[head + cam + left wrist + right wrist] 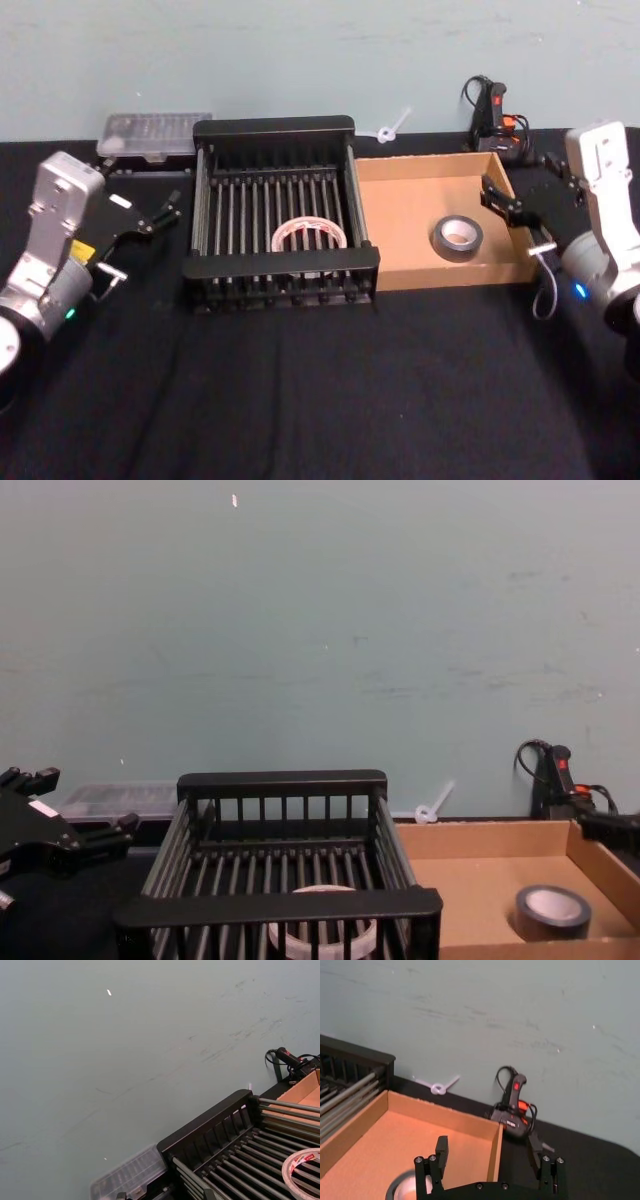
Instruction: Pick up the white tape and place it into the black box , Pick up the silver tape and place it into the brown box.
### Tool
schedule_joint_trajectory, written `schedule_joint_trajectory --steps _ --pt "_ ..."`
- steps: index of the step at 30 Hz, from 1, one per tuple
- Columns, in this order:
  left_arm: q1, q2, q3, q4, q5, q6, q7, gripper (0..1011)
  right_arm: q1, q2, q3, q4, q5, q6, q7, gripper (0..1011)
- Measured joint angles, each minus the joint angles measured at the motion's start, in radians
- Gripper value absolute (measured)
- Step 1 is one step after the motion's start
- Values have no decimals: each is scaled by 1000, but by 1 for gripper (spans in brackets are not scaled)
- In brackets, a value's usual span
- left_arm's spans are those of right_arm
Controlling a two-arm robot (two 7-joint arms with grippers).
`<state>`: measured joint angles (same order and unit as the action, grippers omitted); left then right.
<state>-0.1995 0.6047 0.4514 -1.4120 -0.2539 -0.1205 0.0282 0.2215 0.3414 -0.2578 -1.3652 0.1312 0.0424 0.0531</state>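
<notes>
white tape [309,236] lies flat in black box [275,134]; silver tape [457,237] flat in brown box [400,235].

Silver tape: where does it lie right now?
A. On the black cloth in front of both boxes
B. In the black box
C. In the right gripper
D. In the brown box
D: the silver tape lies flat on the floor of the brown box, with the open right gripper beside it.

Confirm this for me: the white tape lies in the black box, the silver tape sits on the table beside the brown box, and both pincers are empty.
One part is wrong. The silver tape is not on the table; it lies inside the brown box, as the head view shows. The rest stands: the white tape lies in the black box, and the left pincer and right pincer are empty.
</notes>
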Motion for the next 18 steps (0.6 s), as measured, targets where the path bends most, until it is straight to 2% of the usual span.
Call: schedule_joint_trajectory --steps 4,9,18 --pt "0 0 0 0 0 0 0 1001 -35 -9 19 -18 -5 0 -12 1000" --pt "0 0 0 0 0 0 0 1001 -50 -21 40 -30 -8 2 -23 1000" --pt "0 0 0 0 0 0 0 1001 -49 -19 38 -29 -8 2 -23 1000"
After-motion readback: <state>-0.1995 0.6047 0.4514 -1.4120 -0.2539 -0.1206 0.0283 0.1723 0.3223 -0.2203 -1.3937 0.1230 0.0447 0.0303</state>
